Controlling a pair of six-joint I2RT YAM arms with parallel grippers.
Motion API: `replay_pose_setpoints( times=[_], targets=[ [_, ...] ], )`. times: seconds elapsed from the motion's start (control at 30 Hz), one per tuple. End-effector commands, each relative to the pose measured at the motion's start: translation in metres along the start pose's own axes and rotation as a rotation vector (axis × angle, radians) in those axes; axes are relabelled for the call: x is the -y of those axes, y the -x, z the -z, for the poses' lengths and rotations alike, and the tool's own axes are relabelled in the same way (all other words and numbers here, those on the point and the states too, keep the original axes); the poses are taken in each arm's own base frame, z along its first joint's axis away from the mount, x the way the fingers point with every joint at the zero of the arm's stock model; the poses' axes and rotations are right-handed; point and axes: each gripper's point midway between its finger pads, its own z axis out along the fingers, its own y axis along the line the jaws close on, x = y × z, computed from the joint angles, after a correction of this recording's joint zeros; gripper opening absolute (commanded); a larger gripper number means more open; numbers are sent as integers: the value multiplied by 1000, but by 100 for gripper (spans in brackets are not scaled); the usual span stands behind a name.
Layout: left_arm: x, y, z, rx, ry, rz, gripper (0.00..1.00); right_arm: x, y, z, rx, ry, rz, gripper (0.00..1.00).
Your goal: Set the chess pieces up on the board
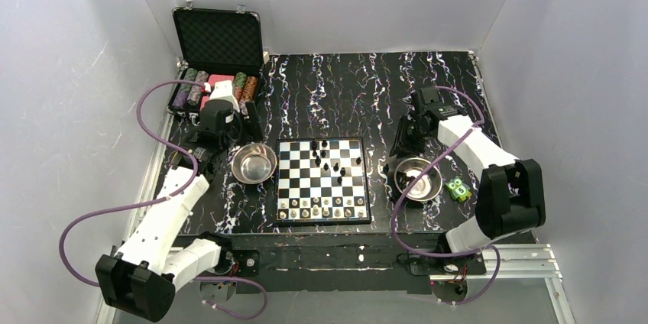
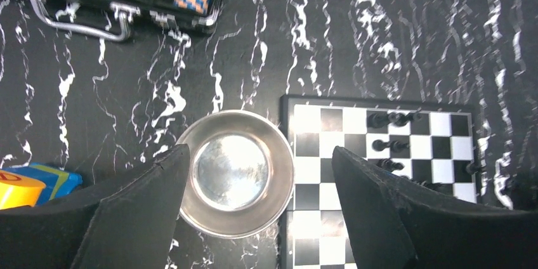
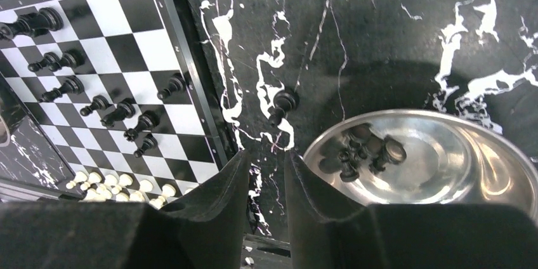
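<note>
1. We see the board (image 1: pixel 302 171) mid-table, between two bowls.
2. The left bowl (image 2: pixel 235 170) is empty; the right bowl (image 3: pixel 444 155) holds black pieces (image 3: pixel 355 155).
3. Our left gripper (image 2: pixel 260 151) hangs wide open over the left bowl, holding nothing.
4. Our right gripper (image 3: pixel 266 155) is narrowly parted and empty, near a black pawn (image 3: pixel 282 103) standing between board and right bowl.
5. White pieces (image 1: pixel 321 205) line the board's near edge.

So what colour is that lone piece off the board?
The lone piece is black; the right wrist view shows it best.
</note>
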Motion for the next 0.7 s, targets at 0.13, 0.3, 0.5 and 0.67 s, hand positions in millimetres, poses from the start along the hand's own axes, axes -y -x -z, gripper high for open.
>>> replay_pose_setpoints(
  times=[0.13, 0.3, 0.5, 0.67],
  targets=[
    [-4, -23, -1, -12, -23, -19, 83, -15, 17, -7, -10, 37, 59, 35],
    [-1, -29, -2, -28, -42, -20, 83, -11, 14, -15, -36, -13, 67, 35],
    [3, -32, -5, -43, -66, -27, 83, -13, 10, -24, -58, -18, 76, 40],
    [5, -32, -6, -49, -75, -27, 83, -10, 6, -29, -72, -54, 86, 40]
  ],
)
